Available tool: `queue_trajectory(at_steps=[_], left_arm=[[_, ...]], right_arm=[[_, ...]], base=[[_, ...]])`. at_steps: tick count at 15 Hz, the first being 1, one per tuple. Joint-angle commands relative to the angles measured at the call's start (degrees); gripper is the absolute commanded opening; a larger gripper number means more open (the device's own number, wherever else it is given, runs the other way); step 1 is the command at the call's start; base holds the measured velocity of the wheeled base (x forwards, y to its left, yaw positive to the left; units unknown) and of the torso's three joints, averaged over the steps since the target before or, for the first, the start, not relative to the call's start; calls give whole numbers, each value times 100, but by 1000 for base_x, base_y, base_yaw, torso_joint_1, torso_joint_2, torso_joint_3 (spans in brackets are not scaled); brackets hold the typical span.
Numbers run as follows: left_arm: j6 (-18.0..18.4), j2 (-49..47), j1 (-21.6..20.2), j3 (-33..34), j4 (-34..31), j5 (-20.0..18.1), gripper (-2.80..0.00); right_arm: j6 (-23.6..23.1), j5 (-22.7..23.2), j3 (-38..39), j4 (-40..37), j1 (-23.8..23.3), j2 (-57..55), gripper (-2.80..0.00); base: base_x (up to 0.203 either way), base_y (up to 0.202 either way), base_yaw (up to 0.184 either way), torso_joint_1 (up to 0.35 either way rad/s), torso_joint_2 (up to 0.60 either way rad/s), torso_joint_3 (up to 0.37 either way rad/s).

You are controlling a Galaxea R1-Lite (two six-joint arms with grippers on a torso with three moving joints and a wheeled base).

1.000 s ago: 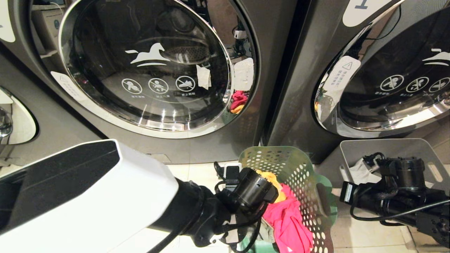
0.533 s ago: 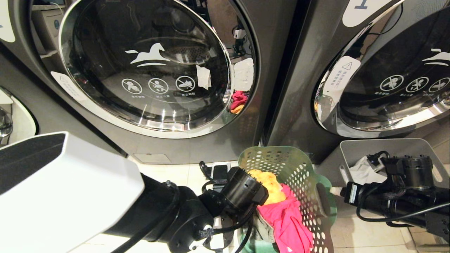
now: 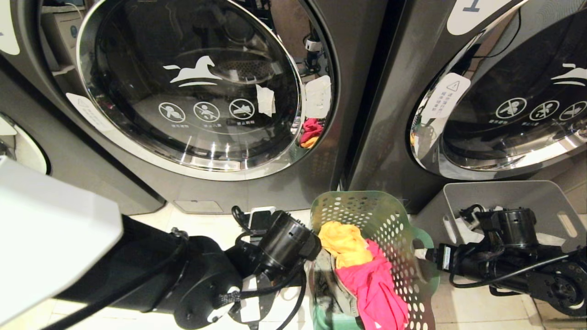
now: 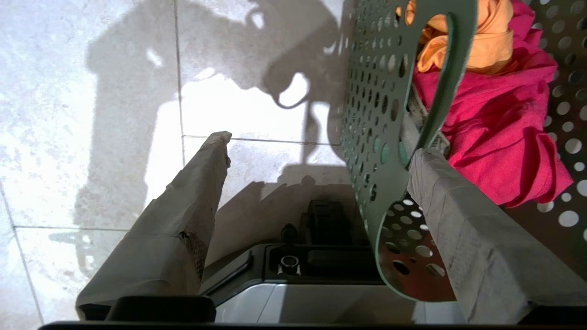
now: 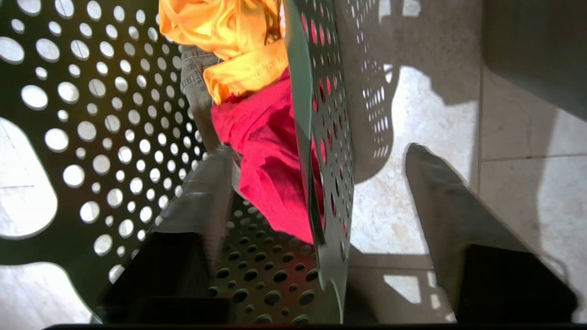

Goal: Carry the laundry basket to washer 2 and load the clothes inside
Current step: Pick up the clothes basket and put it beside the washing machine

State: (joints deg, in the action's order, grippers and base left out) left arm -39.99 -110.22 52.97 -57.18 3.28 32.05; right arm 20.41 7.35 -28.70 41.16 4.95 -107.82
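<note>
The laundry basket, green with round holes, stands on the floor tiles below washer 2, whose round glass door is shut. The clothes lie inside it: a yellow piece on top, a pink-red one and a grey-olive one. My left gripper is open astride the basket's left wall, one finger outside, the other inside. My right gripper is open astride the right wall in the same way. Neither presses on the plastic.
The washer labelled 1 stands to the right, with a grey solid-walled bin holding white bags below it, behind my right arm. Part of another washer door shows at far left. My own base lies under the left gripper.
My left arm has drawn back to the left and down, uncovering the yellow garment. My right wrist has edged left to the basket's handle. The basket has stayed put.
</note>
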Motion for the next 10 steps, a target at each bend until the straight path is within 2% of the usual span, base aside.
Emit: queue_trajectory(at_steps=[1,6,8,10], left_arm=[[-46,482,-82,360,21,21,0],[-60,979,-260,469,3,-66,0],[-227,1265,-265,470,-34,-446,0],[-282,1310,-296,539,-126,-489,0]], right_arm=[[-13,-7,-205,207,-2,-563,-280],[-101,-21,-355,261,-10,-706,-280],[-148,-23,-355,261,-70,-697,-280],[-280,-23,-364,252,-212,-701,-280]], base=[[0,0,0,0,0,0],[0,0,0,0,0,0],[0,0,0,0,0,0],[0,0,0,0,0,0]])
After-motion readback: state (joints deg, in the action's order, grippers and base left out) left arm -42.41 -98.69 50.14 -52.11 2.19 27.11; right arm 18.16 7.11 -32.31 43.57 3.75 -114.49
